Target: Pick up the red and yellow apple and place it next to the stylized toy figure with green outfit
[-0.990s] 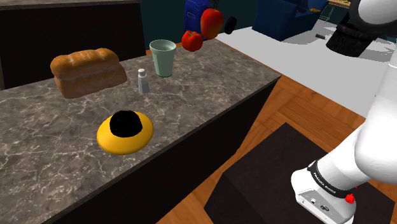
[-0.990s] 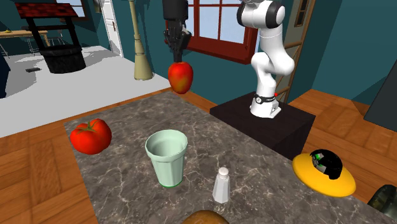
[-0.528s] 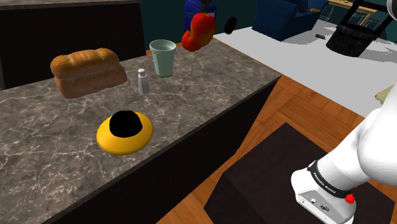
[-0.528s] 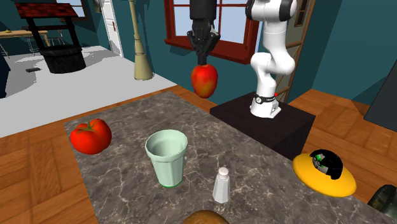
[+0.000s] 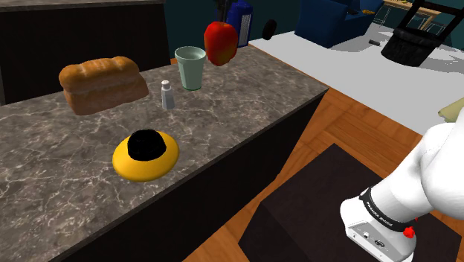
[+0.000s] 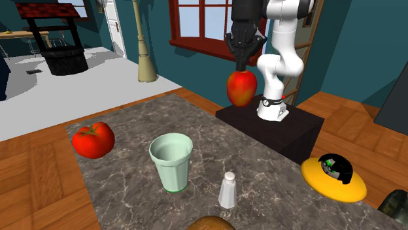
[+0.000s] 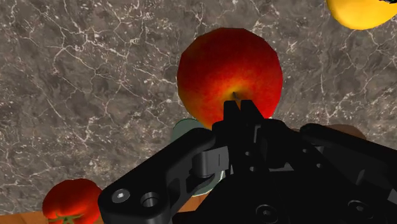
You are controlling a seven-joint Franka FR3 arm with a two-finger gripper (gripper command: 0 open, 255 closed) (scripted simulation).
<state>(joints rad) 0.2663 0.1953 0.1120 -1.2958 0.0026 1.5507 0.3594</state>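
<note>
In the shoulder view the apple (image 5: 221, 42) hangs in the air above the far end of the table (image 5: 245, 97), just beside the pale green cup (image 5: 190, 67). Over the last second it has slid towards this view's left, and it now covers the spot where the tomato showed. The toy figure (image 5: 146, 144), a black dome on a yellow disc (image 5: 126, 165), sits nearer the camera, well apart from the apple, in front of the salt shaker (image 5: 168, 94) and the bread loaf (image 5: 103, 84).

In the second exterior view the apple (image 6: 240, 88) has travelled steadily towards this view's right, away from the tomato (image 6: 93, 139) and over towards the stand. The jaws pinch it from above, closed narrowly on its top. The toy figure (image 6: 335, 167) (green marks show on its black body here) waits at the lower right, so the carry seems to be heading the right way but has a good stretch left.

In the wrist view the jaws clasp the apple (image 7: 229, 73) at the stem. The cup's rim (image 7: 184, 130) peeks out beneath it, the tomato (image 7: 70, 198) lies off to one side, and the yellow disc (image 7: 362, 11) edges into the far corner. I judge that the pick is done and the placing is not.
</note>
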